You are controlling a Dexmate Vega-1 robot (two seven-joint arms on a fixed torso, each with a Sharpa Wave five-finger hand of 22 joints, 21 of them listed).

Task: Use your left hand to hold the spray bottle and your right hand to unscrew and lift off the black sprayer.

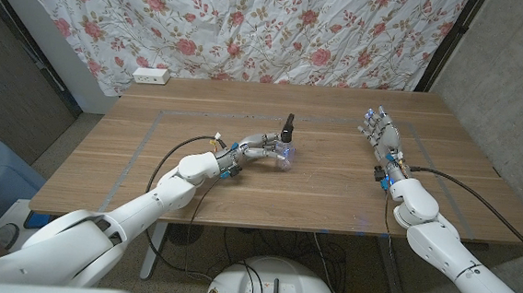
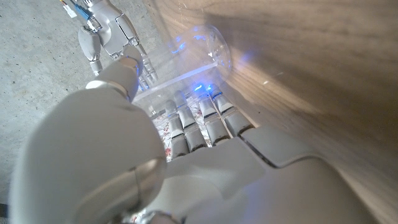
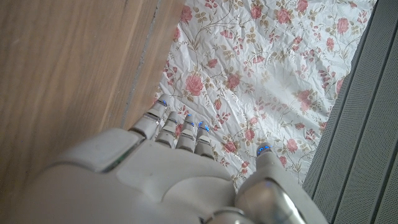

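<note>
The spray bottle (image 1: 282, 153) is located near the middle of the surface (image 1: 333, 184), upright, with the black sprayer (image 1: 289, 127) on top and not yet removed. The left robot hand (image 1: 260, 147) is placed at the bottle's clear body; in the left wrist view its fingers (image 2: 199, 124) are seen curled against the transparent wall (image 2: 205, 46), so the bottle is judged to be held (how firmly cannot be told). The right robot hand (image 1: 378, 129) is held well apart from the bottle, toward the right far side of the surface, with fingers extended and apart and nothing gripped. A slip is judged the main risk: the bottle is clear, smooth and probably light, so it may be rotated within the left grip when the sprayer is twisted, or tipped if the sprayer is pushed sideways on approach. Open surface is available between the right robot hand and the bottle, so a direct sideways approach is unobstructed. The far edge and the floral curtain (image 1: 251, 26) lie behind the bottle, leaving room there.
</note>
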